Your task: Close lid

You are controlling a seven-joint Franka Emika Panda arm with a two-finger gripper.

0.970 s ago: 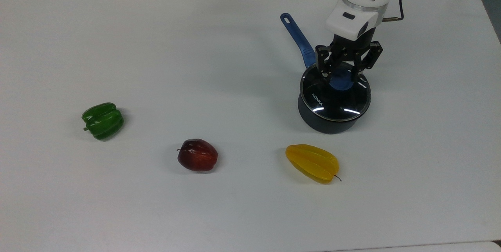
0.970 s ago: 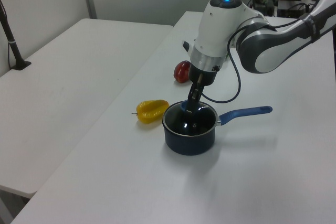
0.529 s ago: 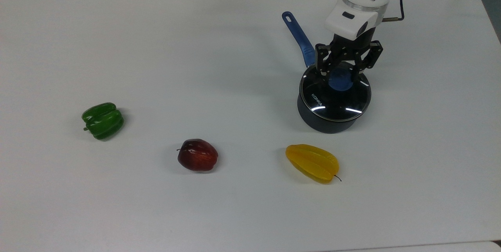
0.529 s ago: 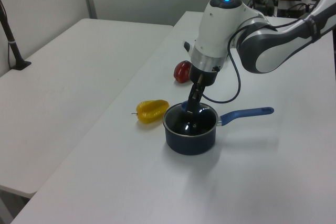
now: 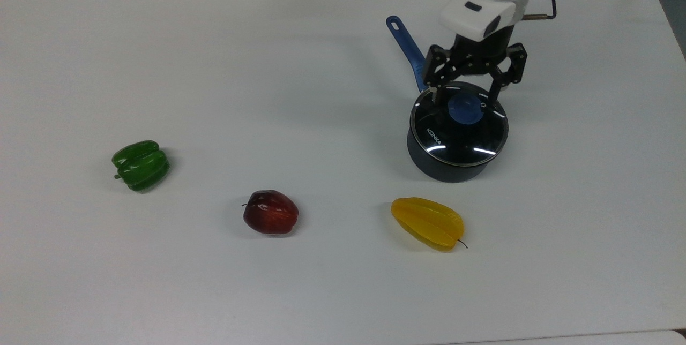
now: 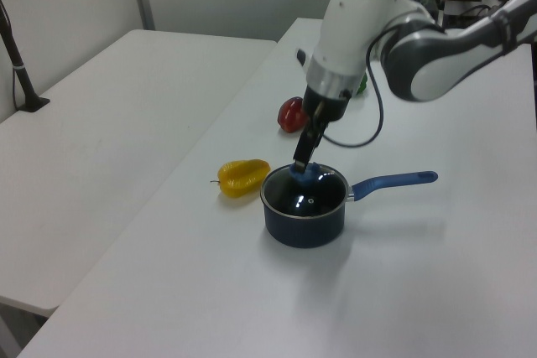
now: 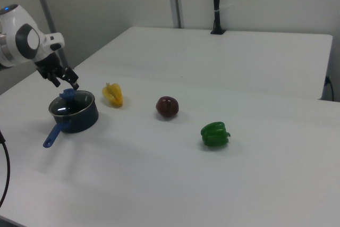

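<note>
The lid (image 5: 458, 124) sits flat on the dark pot (image 5: 449, 165), its metal rim level with the pot's rim all round and its blue knob (image 5: 464, 107) facing straight up; being round, it has no long axis, but in the top view its "KONKA" print lies toward the top view's left edge of the glass. That print is legible in the top view alone; in the left view the lid (image 6: 304, 194) reads as a dark glossy disc with small highlights, and in the right view (image 7: 71, 104) as a pale sheen under the knob. The gripper (image 5: 465, 94) hangs just above the knob with its fingers spread apart, one on each side, gripping nothing; the top view shows this spread plainly, while the left view shows the fingers edge-on as one dark bar. The pot's blue handle (image 5: 405, 47) points toward the top view's upper left. On the white table (image 5: 214, 66) lie a yellow starfruit (image 5: 427, 223) near the pot, a red apple (image 5: 270, 212) and a green pepper (image 5: 141, 165) well apart. The right view shows a black post (image 7: 215, 3) at the far table's edge.
</note>
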